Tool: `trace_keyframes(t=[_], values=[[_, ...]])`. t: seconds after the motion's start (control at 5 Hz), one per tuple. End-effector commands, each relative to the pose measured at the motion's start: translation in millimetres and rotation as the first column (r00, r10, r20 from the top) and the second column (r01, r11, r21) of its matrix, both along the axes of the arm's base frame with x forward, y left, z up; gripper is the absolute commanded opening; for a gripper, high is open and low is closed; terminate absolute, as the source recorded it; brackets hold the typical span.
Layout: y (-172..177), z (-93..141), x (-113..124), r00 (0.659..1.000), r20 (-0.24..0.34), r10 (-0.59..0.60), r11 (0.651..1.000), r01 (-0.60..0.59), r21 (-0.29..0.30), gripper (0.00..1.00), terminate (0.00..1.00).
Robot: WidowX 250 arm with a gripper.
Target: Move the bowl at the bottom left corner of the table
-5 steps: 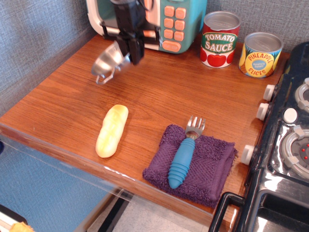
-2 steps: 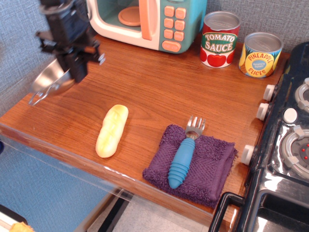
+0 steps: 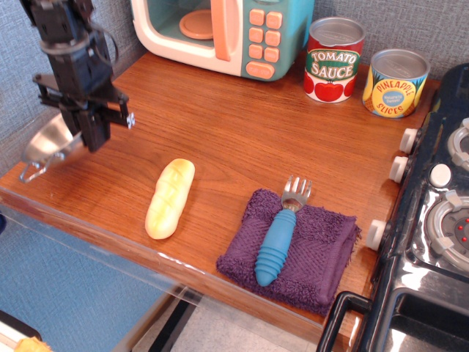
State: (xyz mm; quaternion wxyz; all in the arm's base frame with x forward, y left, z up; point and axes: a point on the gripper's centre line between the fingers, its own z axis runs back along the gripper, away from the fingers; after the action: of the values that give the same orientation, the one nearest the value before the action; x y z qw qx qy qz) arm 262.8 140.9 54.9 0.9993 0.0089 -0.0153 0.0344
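The small shiny silver bowl (image 3: 45,145) hangs tilted at the left edge of the brown wood table (image 3: 242,139), near its front left corner, with a wire loop handle pointing down-left. My black gripper (image 3: 86,138) is shut on the bowl's right rim and holds it just above the tabletop. The gripper body hides part of the bowl.
A bread roll (image 3: 170,197) lies front centre. A blue-handled fork (image 3: 281,235) rests on a purple cloth (image 3: 293,249). A toy microwave (image 3: 220,33), a tomato sauce can (image 3: 334,59) and a pineapple can (image 3: 396,82) stand at the back. A black stove (image 3: 432,220) is on the right.
My gripper has carried the bowl from the back, near the microwave, leftward and forward to the table's left edge.
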Motion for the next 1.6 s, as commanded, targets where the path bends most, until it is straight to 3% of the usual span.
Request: trace_keyframes(t=[0.0,0.2,0.4,0.8,1.0,1.4], values=[[17,-13,3,0.999,-0.04,0.011,0.998,-0.008,0.058,0.0,0.0],[16,-15,3,0.999,-0.05,0.009,0.998,-0.006,0.063,0.0,0.0],[11,-8,4,0.999,-0.039,-0.012,0.997,0.015,0.07,1.0,0.0],[-3,29,2,0.996,0.078,-0.039,0.999,0.039,-0.002,1.0,0.0],[-12,54,-5,0.987,0.144,-0.069,0.998,0.069,0.003,1.0,0.0],[-30,58,-9,0.981,0.148,-0.126,0.992,0.125,0.02,1.0,0.0]])
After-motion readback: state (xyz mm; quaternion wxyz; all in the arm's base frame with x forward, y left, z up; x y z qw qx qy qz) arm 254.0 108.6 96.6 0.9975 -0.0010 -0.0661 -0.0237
